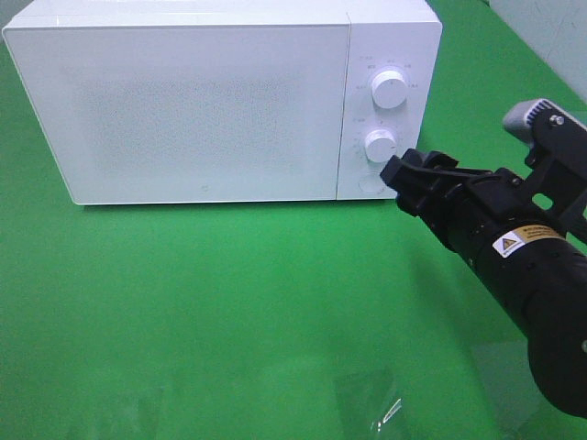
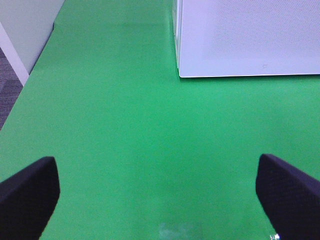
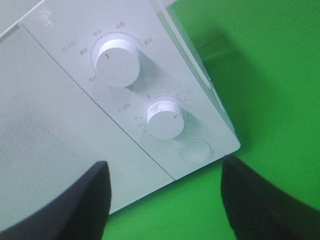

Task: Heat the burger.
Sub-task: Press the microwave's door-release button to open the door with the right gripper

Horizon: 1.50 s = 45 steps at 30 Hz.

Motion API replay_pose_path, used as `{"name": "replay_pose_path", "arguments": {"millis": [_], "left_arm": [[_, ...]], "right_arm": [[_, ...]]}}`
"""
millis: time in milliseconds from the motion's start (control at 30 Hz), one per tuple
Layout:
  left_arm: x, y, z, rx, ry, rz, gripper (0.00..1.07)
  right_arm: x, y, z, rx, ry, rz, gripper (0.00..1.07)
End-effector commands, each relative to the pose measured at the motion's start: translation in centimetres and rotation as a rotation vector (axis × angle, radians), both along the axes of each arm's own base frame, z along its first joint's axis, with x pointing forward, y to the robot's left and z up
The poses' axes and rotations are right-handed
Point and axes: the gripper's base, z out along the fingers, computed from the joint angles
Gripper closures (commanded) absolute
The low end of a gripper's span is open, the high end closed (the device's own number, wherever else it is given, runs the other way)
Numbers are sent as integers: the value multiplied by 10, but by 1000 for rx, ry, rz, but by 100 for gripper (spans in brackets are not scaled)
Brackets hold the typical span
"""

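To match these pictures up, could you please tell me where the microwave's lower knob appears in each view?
Exterior high: the lower knob sits right of the white door, just beyond the right pincer.
Left wrist: not in it; only a corner of that door shows.
Right wrist: the knob is near the middle, between the upper knob and the round button.
Shared landmark: the white door, seen in all three.

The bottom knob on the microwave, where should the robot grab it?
By its round rim, coming straight from the front. The lower knob sticks out from the microwave as a short cylinder, so the open right gripper could probably put one finger on each side.
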Motion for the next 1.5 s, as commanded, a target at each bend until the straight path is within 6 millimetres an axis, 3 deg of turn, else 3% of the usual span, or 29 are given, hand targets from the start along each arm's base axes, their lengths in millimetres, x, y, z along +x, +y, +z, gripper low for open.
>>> {"name": "replay_pose_path", "arguments": {"millis": [33, 100, 200, 233, 267, 300, 500, 900, 1200, 1333, 1433, 1500], "left_arm": [[-3, 0, -1, -4, -14, 9, 7], [-3, 0, -1, -4, -14, 9, 7], [-3, 0, -1, -4, -14, 9, 7], [-3, 0, -1, -4, -14, 9, 7], [-3, 0, -1, -4, -14, 9, 7], [-3, 0, -1, -4, -14, 9, 7], [-3, 0, -1, -4, -14, 9, 7], [-3, 0, -1, -4, -14, 9, 7], [-3, 0, -1, -4, -14, 9, 7], [-3, 0, -1, -4, -14, 9, 7], [-3, 0, -1, -4, -14, 9, 7], [-3, 0, -1, -4, -14, 9, 7]], "right_arm": [[1, 2, 2, 180, 3, -24, 53], [1, 2, 2, 382, 24, -50, 63], [1, 2, 2, 492, 37, -65, 70], [1, 2, 1, 610, 58, -81, 80], [1, 2, 1, 610, 58, -81, 80], [1, 3, 0, 708, 86, -95, 88], [-2, 6, -10, 863, 220, -137, 107], [4, 3, -17, 910, 279, -201, 107], [20, 17, -28, 898, 287, -215, 107], [39, 20, -37, 894, 331, -205, 107], [43, 20, -39, 897, 338, -201, 107], [57, 19, -41, 901, 333, -203, 107]]}}
